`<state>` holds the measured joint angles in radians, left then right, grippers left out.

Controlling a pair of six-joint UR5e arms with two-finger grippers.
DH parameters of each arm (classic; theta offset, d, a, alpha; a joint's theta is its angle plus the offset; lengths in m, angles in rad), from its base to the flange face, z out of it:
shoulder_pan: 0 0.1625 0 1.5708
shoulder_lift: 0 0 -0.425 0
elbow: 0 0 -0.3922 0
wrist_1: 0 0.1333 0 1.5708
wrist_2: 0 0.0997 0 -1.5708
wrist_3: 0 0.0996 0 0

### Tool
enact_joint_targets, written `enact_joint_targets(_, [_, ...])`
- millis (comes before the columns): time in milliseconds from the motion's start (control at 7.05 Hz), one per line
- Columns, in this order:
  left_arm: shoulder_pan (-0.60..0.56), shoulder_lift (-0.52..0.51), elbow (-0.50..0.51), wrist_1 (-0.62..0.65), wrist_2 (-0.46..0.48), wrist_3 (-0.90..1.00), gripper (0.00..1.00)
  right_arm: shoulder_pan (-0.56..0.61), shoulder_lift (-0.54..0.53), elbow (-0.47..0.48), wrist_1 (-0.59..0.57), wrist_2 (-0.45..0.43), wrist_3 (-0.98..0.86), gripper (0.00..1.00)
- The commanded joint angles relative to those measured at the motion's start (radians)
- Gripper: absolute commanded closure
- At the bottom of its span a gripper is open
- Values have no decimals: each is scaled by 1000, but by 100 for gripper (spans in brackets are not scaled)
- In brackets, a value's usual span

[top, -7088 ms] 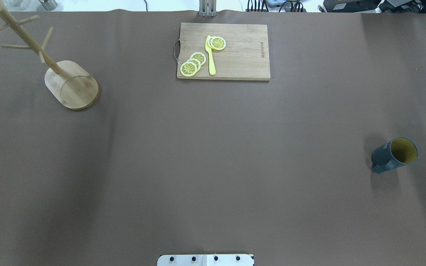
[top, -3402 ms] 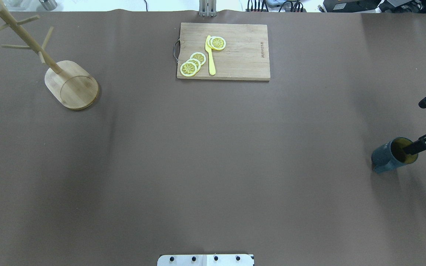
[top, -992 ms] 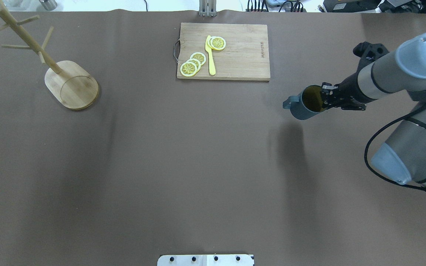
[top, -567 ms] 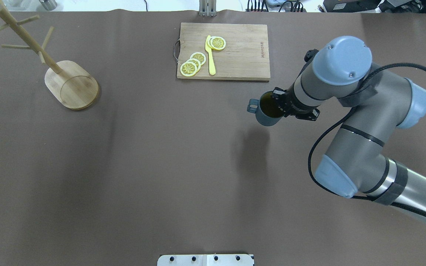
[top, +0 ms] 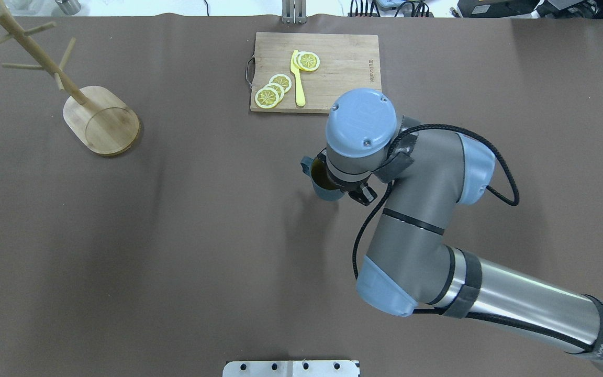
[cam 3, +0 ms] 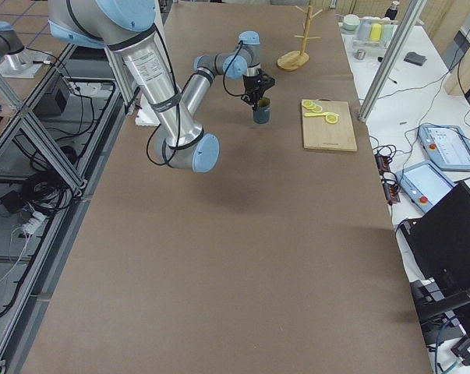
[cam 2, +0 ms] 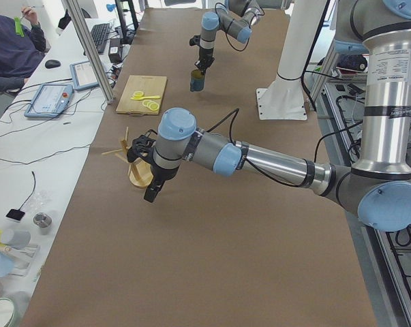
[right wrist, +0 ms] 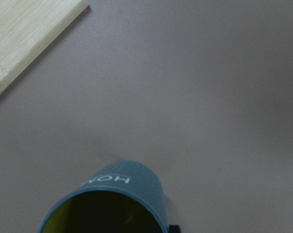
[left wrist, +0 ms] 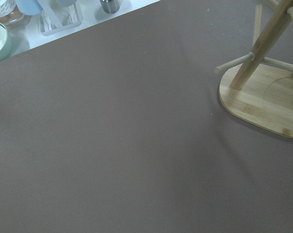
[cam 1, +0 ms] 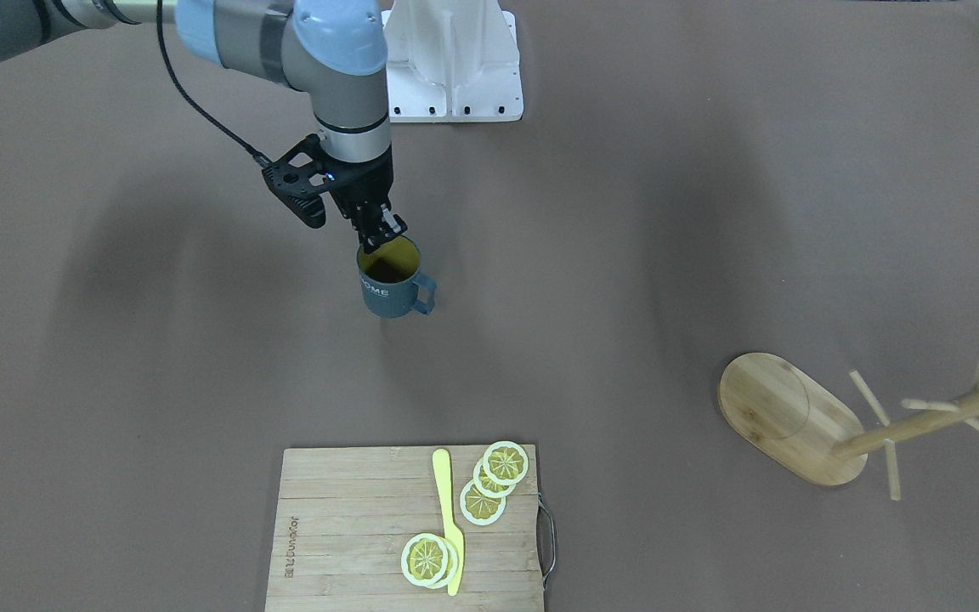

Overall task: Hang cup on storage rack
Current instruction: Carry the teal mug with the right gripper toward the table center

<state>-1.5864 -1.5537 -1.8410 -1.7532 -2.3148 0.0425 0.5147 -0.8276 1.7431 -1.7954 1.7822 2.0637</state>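
Observation:
The cup [cam 1: 390, 286] is dark blue-grey with a yellow-green inside and hangs upright just above the table's middle. My right gripper [cam 1: 379, 235] is shut on its rim, one finger inside. Its handle points toward the rack's side. In the overhead view my right wrist covers part of the cup [top: 321, 183]. It also shows in the right wrist view as the cup [right wrist: 122, 194]. The storage rack [top: 103, 123], a bamboo mug tree, stands at the far left with bare pegs; it appears again as the storage rack [cam 1: 783, 416]. My left gripper [cam 2: 151, 195] hovers beside the rack; I cannot tell its state.
A bamboo cutting board [top: 343, 78] with lemon slices and a yellow knife lies at the table's far middle. The white robot mount [cam 1: 455, 68] sits at the near edge. A person [cam 2: 11, 48] sits at a side desk beyond the table.
My right arm took the cup from the table's right side, lifted it, and has carried it leftward to the middle. The rack and board have not moved.

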Motion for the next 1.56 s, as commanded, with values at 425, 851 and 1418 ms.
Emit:
enact_joint_targets(425, [-1,1,-1,0,0,-3,1,-67,114,-123,34,-17,127,91])
enact_joint_targets(851, [-1,0,2,0,0,-3,1,-84,104,-119,34,-27,109,0])
enact_joint_targets(1418, [-1,0,-1,0,-2,-4,1,61,-23,99,33,73,-246,0])
